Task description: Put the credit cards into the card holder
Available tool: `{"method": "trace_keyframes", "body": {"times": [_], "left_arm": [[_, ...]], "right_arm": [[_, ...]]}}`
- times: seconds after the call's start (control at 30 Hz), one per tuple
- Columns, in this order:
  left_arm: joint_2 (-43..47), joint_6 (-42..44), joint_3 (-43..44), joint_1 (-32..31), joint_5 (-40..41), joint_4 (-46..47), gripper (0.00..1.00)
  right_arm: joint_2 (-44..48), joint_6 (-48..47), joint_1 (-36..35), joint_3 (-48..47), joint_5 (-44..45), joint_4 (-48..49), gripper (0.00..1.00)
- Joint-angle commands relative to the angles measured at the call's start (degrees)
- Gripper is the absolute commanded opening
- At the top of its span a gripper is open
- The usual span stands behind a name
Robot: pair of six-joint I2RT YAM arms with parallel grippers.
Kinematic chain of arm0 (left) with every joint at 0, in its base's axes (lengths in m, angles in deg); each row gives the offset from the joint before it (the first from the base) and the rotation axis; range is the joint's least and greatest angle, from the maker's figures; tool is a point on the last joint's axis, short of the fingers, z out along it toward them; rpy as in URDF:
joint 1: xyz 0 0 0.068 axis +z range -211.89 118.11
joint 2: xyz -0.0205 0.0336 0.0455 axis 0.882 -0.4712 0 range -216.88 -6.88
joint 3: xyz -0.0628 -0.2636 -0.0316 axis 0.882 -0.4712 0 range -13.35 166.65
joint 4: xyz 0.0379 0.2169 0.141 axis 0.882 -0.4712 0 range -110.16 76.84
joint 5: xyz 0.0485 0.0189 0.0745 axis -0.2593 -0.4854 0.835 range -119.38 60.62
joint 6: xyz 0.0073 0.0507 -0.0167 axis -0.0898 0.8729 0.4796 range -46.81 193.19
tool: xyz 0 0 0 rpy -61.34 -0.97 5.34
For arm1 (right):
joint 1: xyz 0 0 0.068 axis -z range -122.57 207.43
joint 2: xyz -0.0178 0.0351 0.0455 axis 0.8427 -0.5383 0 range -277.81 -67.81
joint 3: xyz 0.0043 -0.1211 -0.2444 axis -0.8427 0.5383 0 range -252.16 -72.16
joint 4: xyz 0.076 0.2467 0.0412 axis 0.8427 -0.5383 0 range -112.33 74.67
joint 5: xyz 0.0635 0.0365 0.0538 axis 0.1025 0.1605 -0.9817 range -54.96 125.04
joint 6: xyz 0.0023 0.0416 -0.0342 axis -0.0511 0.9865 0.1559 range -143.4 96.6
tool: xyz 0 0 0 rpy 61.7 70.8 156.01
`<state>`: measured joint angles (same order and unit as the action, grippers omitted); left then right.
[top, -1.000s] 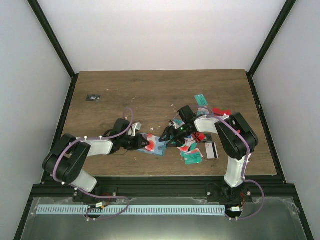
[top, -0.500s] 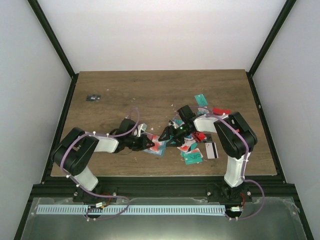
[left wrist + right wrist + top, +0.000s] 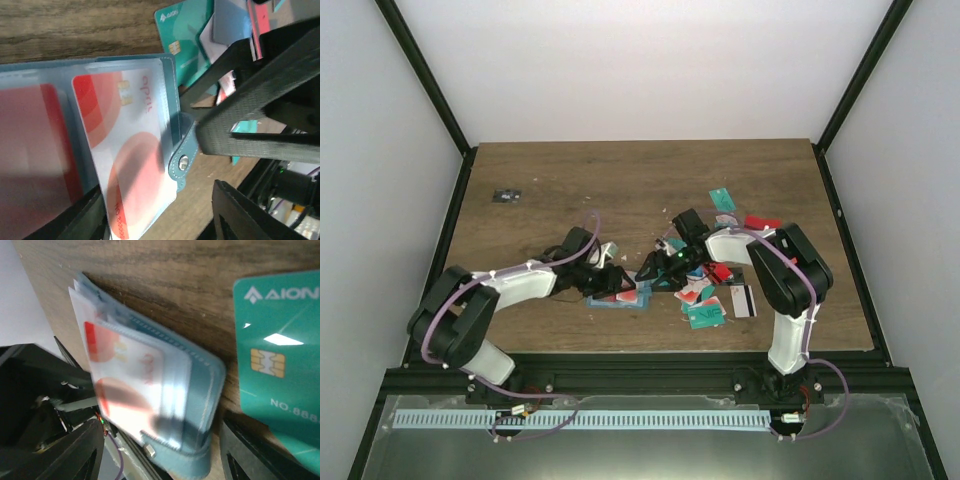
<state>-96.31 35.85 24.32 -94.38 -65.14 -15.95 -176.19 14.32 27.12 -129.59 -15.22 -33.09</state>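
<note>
- small dark object (image 3: 506,196) lies out at abt 10 o'clock on the wooden table (image 3: 620,180), well apart from everything else.
- left gripper (image 3: 614,283) comes in low from 8 o'clock to the card holder (image 3: 620,300). in the left wrist view its fingers (image 3: 92,215) stand spread; the holder's end lies in the gap betw them, not pinched.
- card holder lies flat at abt 6 o'clock of the table's middle, near the front edge, betw the two grippers, opened w/ clear pockets up.
- left wrist view: white card w/ red marks (image 3: 130,150) sits in one clear pocket, red card (image 3: 35,140) in the pocket at its 9 o'clock. holder's teal rim (image 3: 171,100) and snap tab (image 3: 181,162) are at the white card's 3–4 o'clock.
- right gripper (image 3: 650,272) comes in from 3 o'clock, jaws spread. one black finger (image 3: 240,135) looks to touch the holder's rim by the snap tab. right wrist view: holder's edge (image 3: 202,390) sits betw the fingers, nothing clamped.
- teal card (image 3: 280,340) w/ gold chip lies on the wood just beside the holder, at its 3 o'clock in the right wrist view.
- loose credit cards (image 3: 700,295) are strewn at 3–4 o'clock of the holder in the top view, incl a teal one (image 3: 705,315) and a black-stripe card (image 3: 743,300). farther out at 1–2 o'clock: another teal (image 3: 722,198) and a red one (image 3: 763,222).
</note>
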Motion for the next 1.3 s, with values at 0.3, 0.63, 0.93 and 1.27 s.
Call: {"method": "trace_keyframes", "body": {"times": [0.3,0.63,0.93,1.27], "left_arm": [[8.31,8.82,11.69,2.02,11.19,-31.49,0.81],[7.42,9.25,7.12,7.94,14.05,-28.58,0.81],[2.94,9.88,4.79,9.03,11.78,-22.97,0.81],[1.37,9.65,3.55,9.18,11.98,-20.89,0.74]], "right_arm": [[5.42,-10.18,-1.06,-2.35,13.18,-12.64,0.71],[7.55,-8.95,-2.25,-0.14,11.43,-10.14,0.73],[3.48,-7.76,-7.8,-8.74,26.45,-20.01,0.73],[-3.22,-5.08,-15.8,-21.93,49.37,-34.55,0.68]]}}
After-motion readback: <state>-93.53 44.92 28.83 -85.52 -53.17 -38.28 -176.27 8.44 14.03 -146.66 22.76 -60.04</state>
